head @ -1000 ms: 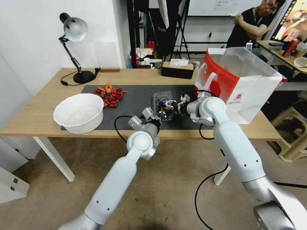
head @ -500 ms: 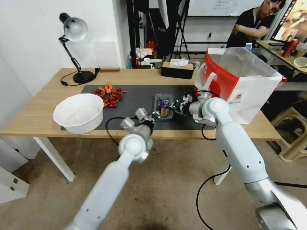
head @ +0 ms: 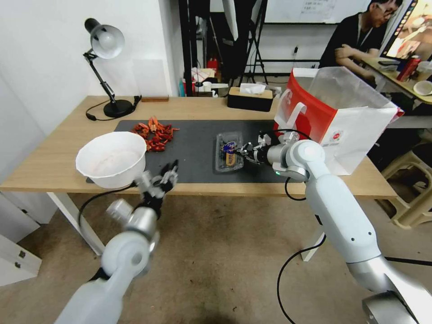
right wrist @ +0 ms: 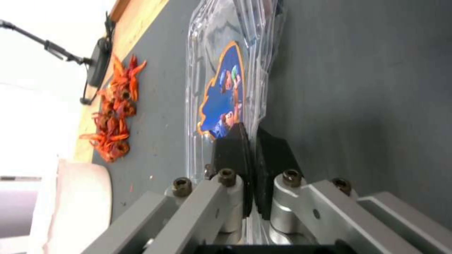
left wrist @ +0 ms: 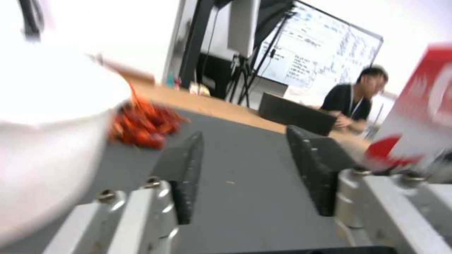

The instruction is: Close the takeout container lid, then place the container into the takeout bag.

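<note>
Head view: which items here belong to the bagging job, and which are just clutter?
Job: takeout container, lid down, pinched by right gripper; takeout bag; left gripper, open, near bowl.
Clutter: white bowl, red crayfish pile, desk lamp, tissue box.

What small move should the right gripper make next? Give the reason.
Probably lift the takeout container off the mat toward the takeout bag. The right gripper is shut on the container's edge, the lid looks down, and the left gripper is open beside the bowl.
</note>
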Robot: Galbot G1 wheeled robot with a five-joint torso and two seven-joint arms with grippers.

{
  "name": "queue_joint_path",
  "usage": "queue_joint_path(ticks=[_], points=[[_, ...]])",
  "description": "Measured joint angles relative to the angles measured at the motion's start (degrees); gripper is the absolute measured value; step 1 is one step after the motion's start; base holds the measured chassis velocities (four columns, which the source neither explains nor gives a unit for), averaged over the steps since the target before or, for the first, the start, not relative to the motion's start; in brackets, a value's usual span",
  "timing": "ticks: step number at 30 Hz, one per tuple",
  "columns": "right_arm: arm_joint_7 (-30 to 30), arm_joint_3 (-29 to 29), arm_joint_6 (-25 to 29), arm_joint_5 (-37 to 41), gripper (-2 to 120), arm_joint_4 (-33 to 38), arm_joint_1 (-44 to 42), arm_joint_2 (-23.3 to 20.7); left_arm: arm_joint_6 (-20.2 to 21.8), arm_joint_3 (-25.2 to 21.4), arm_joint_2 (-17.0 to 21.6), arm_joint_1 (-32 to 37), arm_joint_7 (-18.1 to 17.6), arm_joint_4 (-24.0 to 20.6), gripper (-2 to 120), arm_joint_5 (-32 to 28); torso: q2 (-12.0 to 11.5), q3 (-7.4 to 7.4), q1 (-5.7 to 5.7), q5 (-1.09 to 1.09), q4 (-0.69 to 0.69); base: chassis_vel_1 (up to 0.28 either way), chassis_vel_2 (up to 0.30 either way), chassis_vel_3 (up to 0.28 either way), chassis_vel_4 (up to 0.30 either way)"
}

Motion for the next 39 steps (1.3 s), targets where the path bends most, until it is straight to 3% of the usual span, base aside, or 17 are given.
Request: queue_joint_path(ticks=[1,3,7,14,24,27,37,39], points=[[0.00,0.00,0.00,0.00,0,0.00,0.00,0.00,0.00,0.00,0.00,0.00,0.00,0.00,50,0.00,0.00,0.00,0.00,0.00,0.00,0.000,0.000,0.000,0.000],[0.18,1.56,0.00,0.22,0,1.43,-1.50,-1.00,-1.58,-1.08,1.68,2.17,1.70,0.33,62,4.35,0.00,0.01,0.00,0.02,-0.09,0.000,0.000,0.000,0.000],[-0.23,2.11,0.02,0.24,0,1.79,-2.24,-1.15,-2.56,-2.62,1.73,6.16,1.47,0.89,77,7.20,0.00,0.00,0.00,0.03,-0.01,0.000,0.000,0.000,0.000],[-1.11,2.26,0.04,-0.06,0,1.93,-2.42,-0.49,-2.75,-2.93,-0.70,11.32,-0.82,1.81,98,11.44,0.00,0.01,0.00,0.01,-0.02,0.000,0.000,0.000,0.000],[-6.76,2.36,0.69,-3.91,0,6.55,-2.40,-1.46,-4.46,-3.08,-2.26,12.41,-1.44,3.25,100,13.13,0.00,0.01,0.00,0.03,-0.02,0.000,0.000,0.000,0.000],[-12.30,2.86,4.38,-10.01,0,12.72,-2.23,-3.47,-4.66,-3.07,-2.70,12.62,-1.39,3.70,100,13.19,0.00,0.01,0.00,0.03,-0.04,0.000,0.000,0.000,0.000],[-12.10,6.43,14.67,-13.41,0,19.78,2.07,-8.32,-5.07,-3.01,-3.60,13.40,-1.49,4.09,100,12.99,0.00,0.01,0.00,0.03,-0.01,0.000,0.000,0.000,0.000],[-10.49,11.32,18.11,-16.66,0,20.15,3.89,-12.75,-5.23,-3.02,-3.81,13.40,-1.52,4.11,100,12.62,0.00,0.01,0.01,0.04,-0.02,0.000,0.000,0.000,0.000]])
